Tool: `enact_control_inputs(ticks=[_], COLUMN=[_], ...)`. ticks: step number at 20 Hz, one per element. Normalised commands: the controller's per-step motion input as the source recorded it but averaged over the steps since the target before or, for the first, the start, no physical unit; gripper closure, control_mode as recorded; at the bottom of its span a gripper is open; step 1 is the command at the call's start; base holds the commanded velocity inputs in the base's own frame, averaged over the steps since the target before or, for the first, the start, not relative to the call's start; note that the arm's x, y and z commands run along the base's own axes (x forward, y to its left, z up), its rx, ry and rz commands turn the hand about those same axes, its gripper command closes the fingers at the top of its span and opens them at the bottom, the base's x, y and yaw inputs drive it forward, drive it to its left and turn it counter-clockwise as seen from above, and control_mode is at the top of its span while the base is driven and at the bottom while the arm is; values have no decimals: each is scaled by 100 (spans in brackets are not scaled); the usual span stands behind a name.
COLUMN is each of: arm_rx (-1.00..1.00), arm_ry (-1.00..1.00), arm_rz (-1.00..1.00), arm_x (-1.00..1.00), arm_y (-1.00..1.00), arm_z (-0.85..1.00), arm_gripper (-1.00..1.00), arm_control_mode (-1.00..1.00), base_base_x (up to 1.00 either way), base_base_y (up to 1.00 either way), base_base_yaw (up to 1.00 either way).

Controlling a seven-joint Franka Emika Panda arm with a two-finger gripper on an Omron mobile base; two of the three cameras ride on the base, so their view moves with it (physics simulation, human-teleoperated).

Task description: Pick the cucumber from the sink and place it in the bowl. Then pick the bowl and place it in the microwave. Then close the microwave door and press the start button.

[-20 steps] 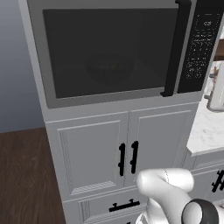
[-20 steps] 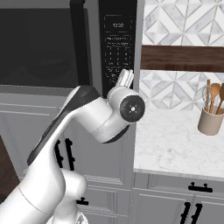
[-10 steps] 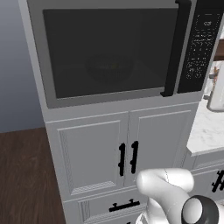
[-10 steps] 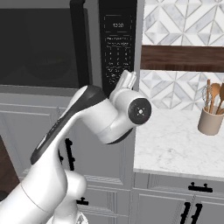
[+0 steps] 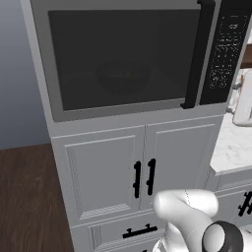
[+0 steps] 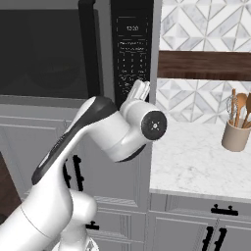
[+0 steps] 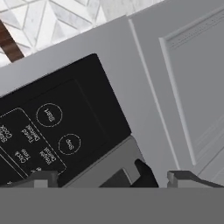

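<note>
My gripper (image 7: 107,177) is wide open and holds nothing. Its two small dark tips poke up with a big gap between them. In the right base view, my gripper (image 6: 138,90) points at the bottom of the black keypad panel (image 6: 131,49), very close to it. I cannot tell if it touches.

Right in front of my fingers, in the hand view, are the round buttons (image 7: 49,115) on the keypad panel (image 7: 65,118). The view is rolled, so the words on them sit sideways.

The microwave door (image 5: 123,59) is shut. Its long black handle (image 5: 196,54) stands just left of the keypad. Through the dark glass I can see the bowl (image 5: 122,75) sitting inside the microwave (image 5: 44,59). Something pale green shows faintly in the bowl, but it is too dim to be sure it is the cucumber.

Below are grey cabinet doors (image 5: 106,172). Far off on the white counter (image 6: 196,162) stands a cup of spoons (image 6: 237,130).
</note>
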Motion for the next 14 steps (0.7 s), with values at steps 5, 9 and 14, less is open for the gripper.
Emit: enact_control_inputs(ticks=[5,9,14], arm_rx=[3,3,4], arm_ry=[0,0,0], arm_rz=[1,2,3], arm_x=[15,18,15], arm_y=[1,0,0], arm_z=[0,-4,-10], arm_gripper=[-100,-100,-100], arm_control_mode=[-100,-100,-100], base_base_x=[0,0,0], base_base_y=[0,0,0], base_base_yaw=[0,0,0])
